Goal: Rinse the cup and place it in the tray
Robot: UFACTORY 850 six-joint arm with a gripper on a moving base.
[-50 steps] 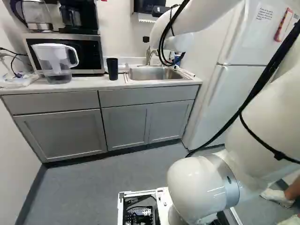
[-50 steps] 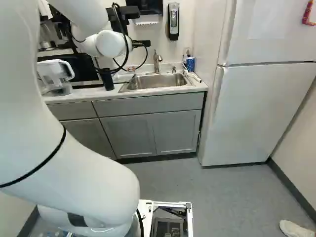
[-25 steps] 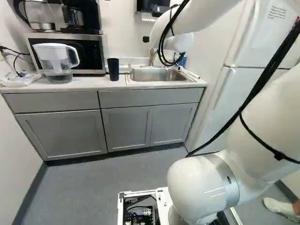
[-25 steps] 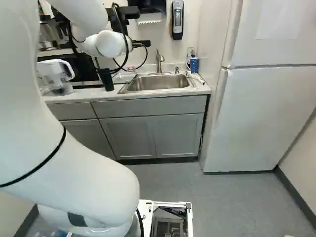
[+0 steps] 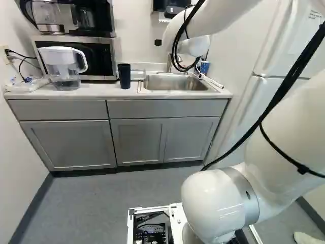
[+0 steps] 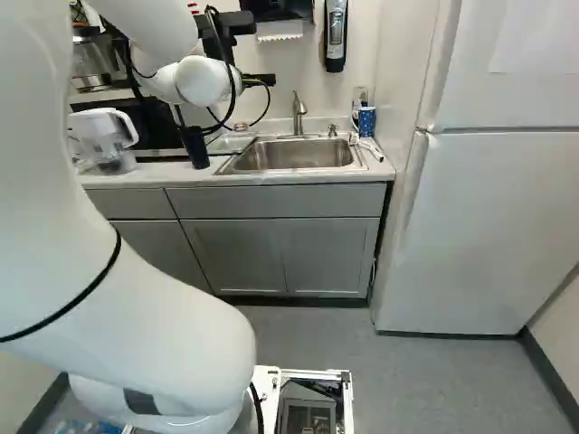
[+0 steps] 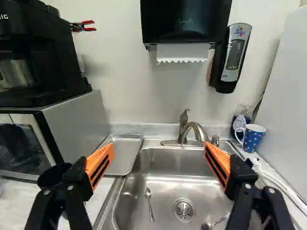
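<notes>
Two orange-padded fingers [image 7: 103, 154] stand wide apart, gripping nothing, the black cup [image 7: 49, 178] outside them, partly behind one

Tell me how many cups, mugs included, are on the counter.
2. The black cup stands between the filter pitcher and the sink; the blue dotted mug stands on the sink's other side. The arm may hide others.

Pale capital letters [image 7: 4, 16], only partly in sight, on the black coffee maker [image 7: 38, 52], up and left of the sink [image 7: 168, 167]. I've got a small blue-and-red mark [image 7: 240, 31] on the soap dispenser [image 7: 235, 55], above and right of the sink. Right of the sink, the fridge [image 5: 284, 40] wears a sheet [image 5: 315, 12] with what looks like print, too faint for me.
</notes>
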